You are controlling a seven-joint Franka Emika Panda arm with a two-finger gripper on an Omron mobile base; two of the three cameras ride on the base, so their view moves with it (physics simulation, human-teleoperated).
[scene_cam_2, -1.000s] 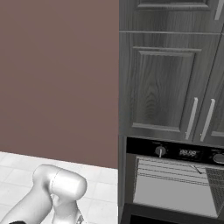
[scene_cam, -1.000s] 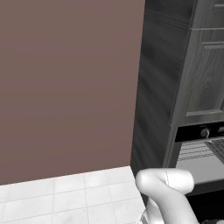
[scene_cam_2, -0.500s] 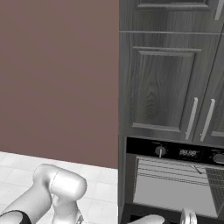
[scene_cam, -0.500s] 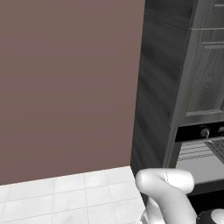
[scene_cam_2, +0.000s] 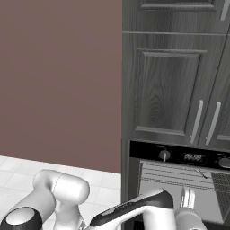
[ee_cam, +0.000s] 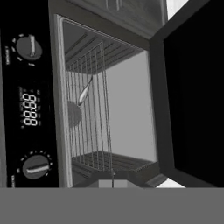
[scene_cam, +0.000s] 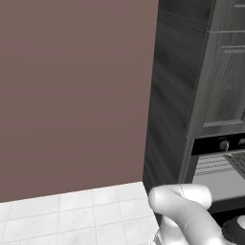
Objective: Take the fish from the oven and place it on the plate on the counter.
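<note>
Hand [ee_cam: 112, 178] closed, facing open oven [ee_cam: 109, 109], fish [ee_cam: 83, 94] on rack

glossy white robot arm [scene_cam_2: 60, 191] of rounded, tube-like segments, smooth and unmarked. a dark round joint cap [scene_cam_2: 20, 218] closes one end, and a black band [scene_cam_2: 121, 211] runs along the white forearm link.

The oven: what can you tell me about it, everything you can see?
The oven is built into a tall column of dark grey wood cabinets, under cupboard doors with pale bar handles. A black control strip carries two round knobs either side of a digital display. Its black door hangs open, showing a pale grey interior with wire racks. A slim, pale thing lies on one rack, too small to identify.
</note>
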